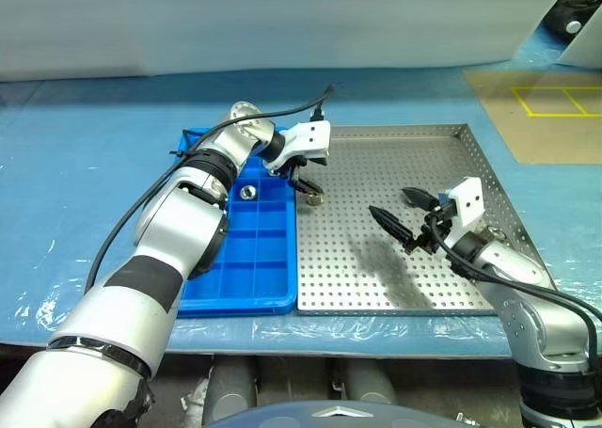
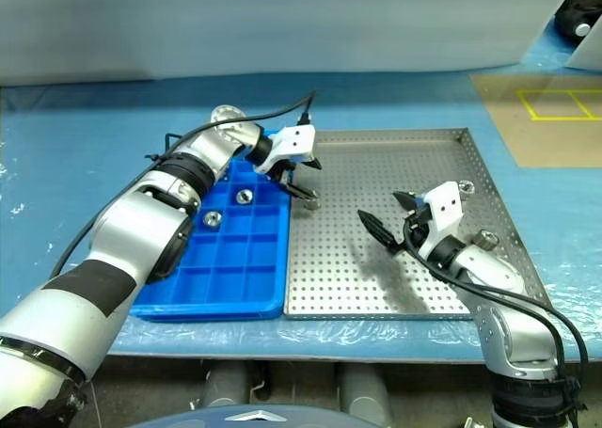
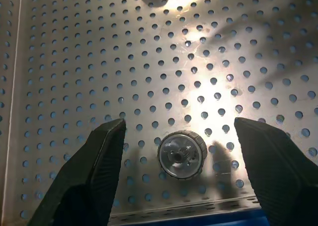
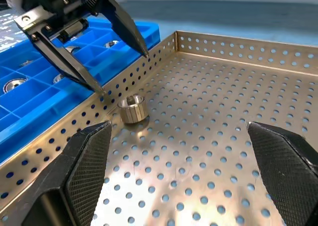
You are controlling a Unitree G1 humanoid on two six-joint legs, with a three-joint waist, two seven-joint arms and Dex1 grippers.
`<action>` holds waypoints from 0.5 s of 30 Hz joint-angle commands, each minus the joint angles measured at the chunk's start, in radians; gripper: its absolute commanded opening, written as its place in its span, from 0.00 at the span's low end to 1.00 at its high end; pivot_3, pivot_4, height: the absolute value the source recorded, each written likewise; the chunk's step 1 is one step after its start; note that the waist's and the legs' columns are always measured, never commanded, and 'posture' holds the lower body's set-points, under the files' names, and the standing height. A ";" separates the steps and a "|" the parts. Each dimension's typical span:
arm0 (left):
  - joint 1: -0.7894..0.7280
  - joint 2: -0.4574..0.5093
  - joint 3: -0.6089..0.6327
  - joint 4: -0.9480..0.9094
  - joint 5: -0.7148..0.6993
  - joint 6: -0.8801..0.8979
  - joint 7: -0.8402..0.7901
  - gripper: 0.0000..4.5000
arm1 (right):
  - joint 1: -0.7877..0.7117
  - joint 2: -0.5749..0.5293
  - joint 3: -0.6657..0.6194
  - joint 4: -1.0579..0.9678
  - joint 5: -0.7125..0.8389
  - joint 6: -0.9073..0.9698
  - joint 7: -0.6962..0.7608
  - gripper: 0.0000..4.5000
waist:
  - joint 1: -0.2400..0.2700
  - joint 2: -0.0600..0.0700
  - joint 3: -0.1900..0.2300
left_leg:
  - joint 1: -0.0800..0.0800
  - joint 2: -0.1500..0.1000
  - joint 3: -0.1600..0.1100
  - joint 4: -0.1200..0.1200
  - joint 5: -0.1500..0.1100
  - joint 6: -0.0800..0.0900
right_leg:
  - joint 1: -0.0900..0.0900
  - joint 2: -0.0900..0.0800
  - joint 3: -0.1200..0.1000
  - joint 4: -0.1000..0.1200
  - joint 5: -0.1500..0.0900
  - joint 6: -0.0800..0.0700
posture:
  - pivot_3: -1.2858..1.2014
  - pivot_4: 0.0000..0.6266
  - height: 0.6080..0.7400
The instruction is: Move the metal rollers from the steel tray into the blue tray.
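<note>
The blue tray [image 2: 246,261] lies against the steel tray's [image 2: 414,277] left edge and already carries rollers in its compartments; 2 are plain in the head view [image 2: 244,197], and the right wrist view suggests more. 1 metal roller [image 1: 313,198] sits on the steel tray's perforated floor just inside its left rim, toward the far-left corner.

The left gripper [image 1: 303,180] hangs over that roller, jaws spread wide and empty, pointing down at a slant. From the left wrist view the roller [image 3: 182,154] lies between the 2 fingers [image 3: 94,171], a little nearer the left one and close to the rim. To take it cleanly, I judge the gripper should centre on it, descend until the tips straddle its sides without catching the rim, then close gently; a round, smooth piece may roll or squirt out.

The right gripper [image 1: 404,219] is held above the tray's middle, jaws wide and empty, well apart from the roller.
</note>
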 commanded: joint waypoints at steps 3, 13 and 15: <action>-0.031 -0.026 -0.027 0.008 0.068 0.046 0.059 0.82 | 0.038 0.008 -0.015 -0.082 0.019 -0.001 -0.038 1.00 | -0.003 0.000 0.000 | 0.000 0.000 0.000 0.000 0.000 0.001 | 0.000 0.000 0.000 0.000 0.000 0.000 | 0.30 0.24 1.00; -0.024 -0.050 -0.051 0.019 0.136 0.161 0.092 0.82 | 0.093 0.033 0.037 -0.110 -0.009 -0.021 -0.080 1.00 | -0.024 0.000 0.000 | -0.001 0.000 0.000 0.000 -0.001 0.002 | 0.000 0.000 0.000 -0.002 0.000 0.000 | 0.29 0.24 1.00; -0.017 -0.051 -0.051 0.018 0.144 0.162 0.097 0.82 | 0.101 0.041 0.049 -0.118 -0.012 -0.021 -0.089 1.00 | -0.026 0.000 0.000 | -0.001 0.000 0.000 0.000 -0.001 0.002 | 0.000 0.000 0.000 -0.003 0.000 0.000 | 0.29 0.24 1.00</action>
